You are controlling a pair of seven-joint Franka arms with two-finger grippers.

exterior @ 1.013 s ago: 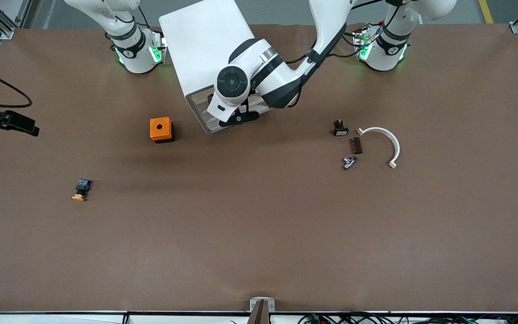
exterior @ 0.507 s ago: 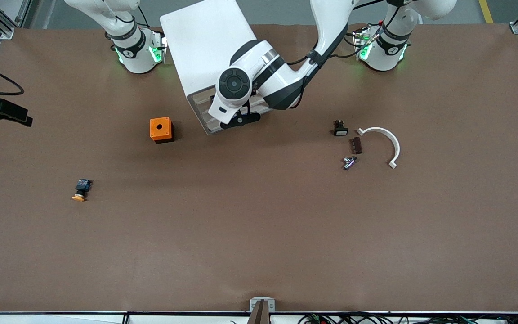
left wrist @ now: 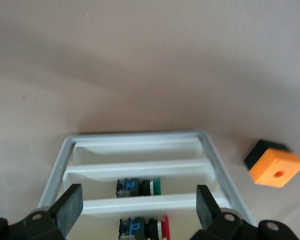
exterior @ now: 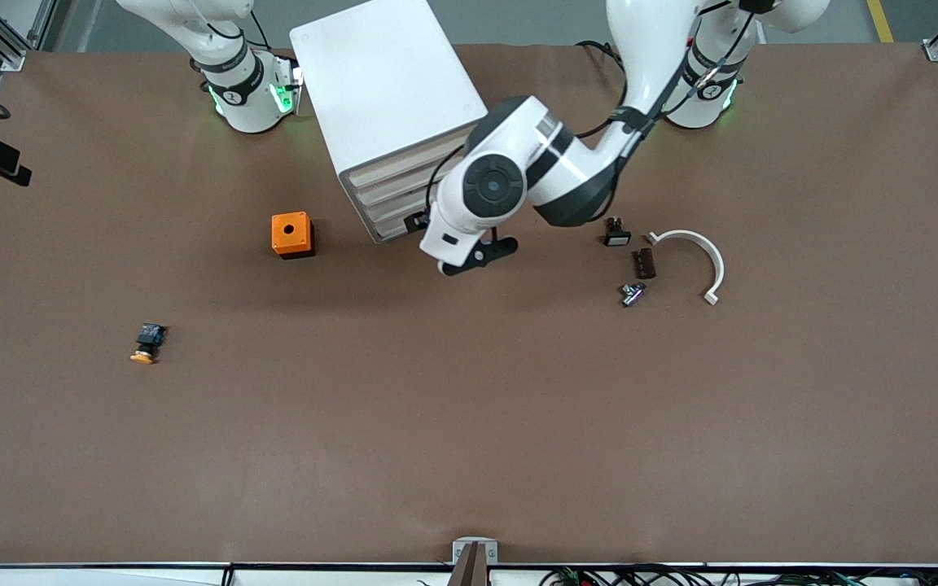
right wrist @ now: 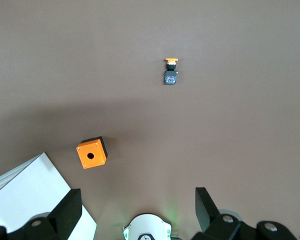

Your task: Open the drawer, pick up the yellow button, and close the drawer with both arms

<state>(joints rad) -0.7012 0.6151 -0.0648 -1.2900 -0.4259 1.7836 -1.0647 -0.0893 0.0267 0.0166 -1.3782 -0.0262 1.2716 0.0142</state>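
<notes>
**A:** Where is the button (exterior: pixel 143 343)?
**B:** On the counter toward the right arm's end, nearer the front camera than the cabinet (exterior: pixel 387 98).
**A:** And the drawer (left wrist: pixel 140 136)?
**B:** It is open under the spread left gripper (exterior: pixel 473 252). Closing probably calls for a square push on its front. The right gripper (right wrist: pixel 135 210), also spread, waits aloft.

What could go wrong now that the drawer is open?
1. The open left gripper hangs over the drawer; reaching down, a finger might hit a divider.
2. The drawer shows a green-capped button and a red-capped button, while the orange-capped button lies on the table toward the right arm's end. The wrong one might get grabbed.
The right gripper waits open, high above the table.
</notes>
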